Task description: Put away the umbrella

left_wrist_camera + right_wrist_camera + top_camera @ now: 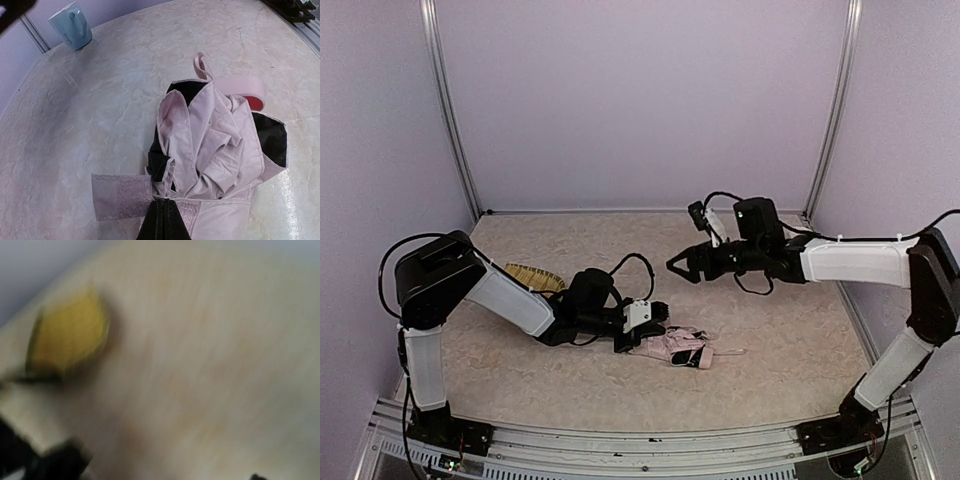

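jaws, left: left gripper point(632, 346) is pressed together on the umbrella point(678, 347) fabric edge.
jaws, right: right gripper point(677, 268) is spread, nothing held, well apart from it.
umbrella: collapsed, crumpled on the table point(770, 300), strap point(120, 197) seen loose.
done: seemingly only the collapsing.
remaining: fabric to be bundled, strapped, then stowed, perhaps in the tray point(535, 275).

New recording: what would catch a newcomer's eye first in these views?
The pale pink crumpled fabric umbrella lies in the middle of the table, with the left pincer shut on its left end. The right pincer hangs open farther back. A yellow woven tray sits at the left, partly hidden behind the left arm.
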Controlling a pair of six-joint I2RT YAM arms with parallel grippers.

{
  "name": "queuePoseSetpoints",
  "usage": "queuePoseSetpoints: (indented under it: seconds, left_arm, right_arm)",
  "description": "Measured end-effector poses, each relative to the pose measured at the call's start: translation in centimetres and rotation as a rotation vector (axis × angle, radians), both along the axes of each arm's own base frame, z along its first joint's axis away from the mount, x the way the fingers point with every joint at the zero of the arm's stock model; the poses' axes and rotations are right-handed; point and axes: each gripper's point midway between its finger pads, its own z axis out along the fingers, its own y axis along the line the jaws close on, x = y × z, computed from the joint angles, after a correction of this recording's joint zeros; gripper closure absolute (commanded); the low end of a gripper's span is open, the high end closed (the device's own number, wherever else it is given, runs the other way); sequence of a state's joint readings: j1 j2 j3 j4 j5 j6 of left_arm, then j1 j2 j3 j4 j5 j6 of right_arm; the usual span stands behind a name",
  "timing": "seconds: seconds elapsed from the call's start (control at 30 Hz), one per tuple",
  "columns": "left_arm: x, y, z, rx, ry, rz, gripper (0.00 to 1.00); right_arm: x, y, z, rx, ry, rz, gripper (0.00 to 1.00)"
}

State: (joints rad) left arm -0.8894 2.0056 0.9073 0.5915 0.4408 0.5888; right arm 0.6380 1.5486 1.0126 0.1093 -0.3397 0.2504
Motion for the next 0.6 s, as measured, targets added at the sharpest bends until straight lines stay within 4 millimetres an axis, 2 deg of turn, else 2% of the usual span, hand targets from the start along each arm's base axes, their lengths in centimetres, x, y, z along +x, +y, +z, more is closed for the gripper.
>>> queuePoseSetpoints:
  seconds: [0.1, 0.17, 0.3, 0.4, 0.5, 0.6]
  left_arm:
    - [0.0, 0.0, 0.0, 0.001, -0.001, 0.001, 1.00]
    - [0.0, 0.0, 0.0, 0.001, -0.001, 0.001, 1.00]
    - [0.0, 0.0, 0.0, 0.001, -0.001, 0.001, 1.00]
    - [0.0, 0.0, 0.0, 0.002, -0.001, 0.003, 1.00]
    - [0.0, 0.0, 0.0, 0.002, -0.002, 0.002, 1.00]
    - [0.0, 0.0, 0.0, 0.002, -0.002, 0.002, 1.00]
  right_arm:
    - [-2.0, 1.0, -7.1, -0.050, 0.288, 0.056, 0.24]
    - [-3.4, 1.2, -9.5, -0.072, 0.399, 0.083, 0.29]
    - [-5.2, 2.1, -10.8, -0.062, 0.499, 0.139, 0.41]
    - [-5.8, 2.9, -11.4, -0.060, 0.534, 0.175, 0.43]
    - [-6.2, 3.4, -12.2, -0.072, 0.559, 0.196, 0.53]
    - [-6.5, 3.3, -12.8, -0.086, 0.575, 0.201, 0.77]
